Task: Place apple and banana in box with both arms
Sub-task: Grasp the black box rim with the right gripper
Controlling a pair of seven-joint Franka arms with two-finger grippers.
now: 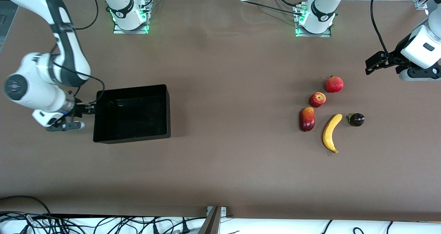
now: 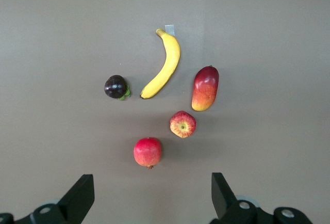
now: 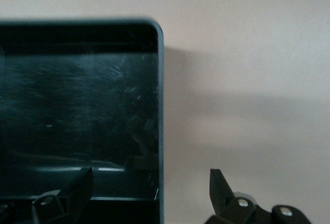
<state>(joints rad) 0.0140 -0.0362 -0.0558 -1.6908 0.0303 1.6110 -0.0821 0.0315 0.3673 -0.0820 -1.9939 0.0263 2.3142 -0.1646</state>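
The apple (image 1: 317, 99) lies among other fruits toward the left arm's end of the table, and the banana (image 1: 331, 132) lies nearer the front camera than it. The left wrist view shows the apple (image 2: 182, 124) and banana (image 2: 165, 64) too. The black box (image 1: 132, 88) stands empty toward the right arm's end. My left gripper (image 1: 369, 67) is open and empty in the air over bare table beside the fruits; it also shows in its wrist view (image 2: 151, 195). My right gripper (image 1: 90, 108) is open, with one finger inside and one outside the box wall (image 3: 160, 131).
A red pomegranate (image 1: 334, 84), a red-yellow mango (image 1: 307, 119) and a dark round fruit (image 1: 356, 119) lie around the apple and banana. The brown table (image 1: 234, 89) stretches wide between the box and the fruits. Cables hang along the table's front edge.
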